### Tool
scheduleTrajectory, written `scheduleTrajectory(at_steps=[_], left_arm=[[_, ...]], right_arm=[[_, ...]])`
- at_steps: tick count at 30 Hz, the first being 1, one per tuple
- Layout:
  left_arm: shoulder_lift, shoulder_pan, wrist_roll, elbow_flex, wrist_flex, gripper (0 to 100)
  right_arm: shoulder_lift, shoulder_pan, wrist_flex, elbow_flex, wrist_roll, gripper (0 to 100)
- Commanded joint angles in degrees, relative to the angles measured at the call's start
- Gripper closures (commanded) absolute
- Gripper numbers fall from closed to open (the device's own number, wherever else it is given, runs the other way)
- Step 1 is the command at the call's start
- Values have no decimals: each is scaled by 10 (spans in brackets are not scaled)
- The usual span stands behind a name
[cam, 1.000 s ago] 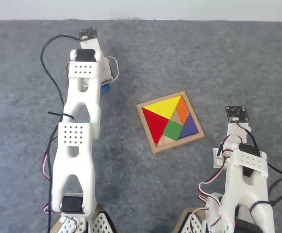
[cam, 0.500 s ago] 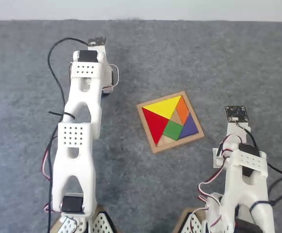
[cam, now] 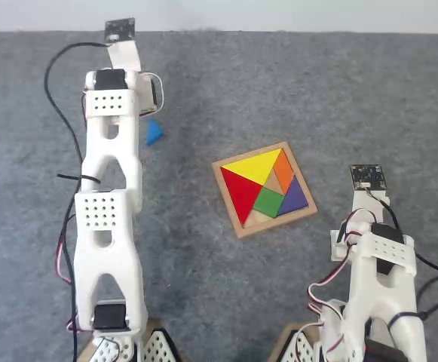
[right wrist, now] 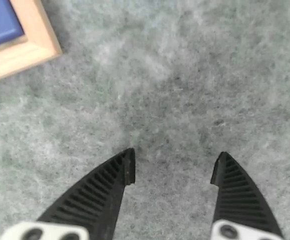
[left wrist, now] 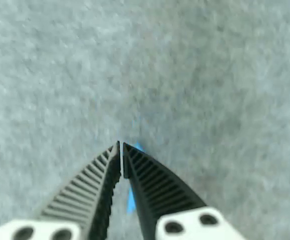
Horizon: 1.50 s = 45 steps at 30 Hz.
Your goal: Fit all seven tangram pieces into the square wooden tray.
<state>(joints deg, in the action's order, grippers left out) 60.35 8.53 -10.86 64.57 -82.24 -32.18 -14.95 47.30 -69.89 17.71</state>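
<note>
Left arm (cam: pixel 109 196) has swung sideways, away from the tray, over the last second. That uncovered the small blue triangular tangram piece (cam: pixel 153 133), now lying flat on the grey carpet (cam: pixel 203 294) just beside the arm's wrist. Right arm (cam: pixel 373 279) hasn't moved.

Left gripper (left wrist: pixel 121 145): jaws pressed together to a thin slit, with a blue sliver showing past them. Reads as the piece sitting under the claw, not pinched. Judgement: the blue piece isn't secured and needs a fresh grasp.

The square wooden tray (cam: pixel 243 229) sits rotated at mid-table, well apart from the blue piece. It holds a yellow triangle (cam: pixel 260 166), red triangle (cam: pixel 237 192), green square (cam: pixel 269 202), orange parallelogram (cam: pixel 283 162) and purple triangle (cam: pixel 295 196). Bare wood shows at the centre and along the near edge, so two slots look unfilled.

Right gripper (right wrist: pixel 174 167): partly open, empty, over carpet near a tray corner.

Room: open carpet between the piece and the tray, nothing in the path. All the piece's edges are free, but it lies low, so the claw must open and straddle it. The far carpet edge is near the left wrist.
</note>
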Motion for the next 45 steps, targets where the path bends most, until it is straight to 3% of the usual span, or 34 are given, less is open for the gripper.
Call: scheduleTrajectory(at_steps=[1, 4, 9, 12, 18, 20, 26, 33, 41, 45], left_arm=[[14, -2, 8, 22, 103, 987], [60, -1, 8, 22, 156, 987], [112, -6, 30, 23, 127, 987], [98, -17, 66, 33, 58, 987], [81, -62, 74, 95, -164, 987], [81, -76, 74, 97, -187, 987], [6, -75, 72, -78, -187, 987], [-235, -69, 121, -364, -184, 987], [-485, -69, 242, -409, -179, 981], [-504, -63, 238, -484, -173, 875]], right_arm=[[-19, 3, -8, 2, 5, 735], [-19, 3, -8, 2, 5, 735], [-19, 3, -8, 2, 5, 735], [-19, 3, -8, 2, 5, 735], [-19, 3, -8, 2, 5, 735], [-19, 3, -8, 2, 5, 735], [-21, 3, -9, -3, 5, 735], [-22, 3, -9, -3, 5, 735], [-22, 3, -9, -4, 5, 735], [-22, 3, -9, -4, 6, 735]])
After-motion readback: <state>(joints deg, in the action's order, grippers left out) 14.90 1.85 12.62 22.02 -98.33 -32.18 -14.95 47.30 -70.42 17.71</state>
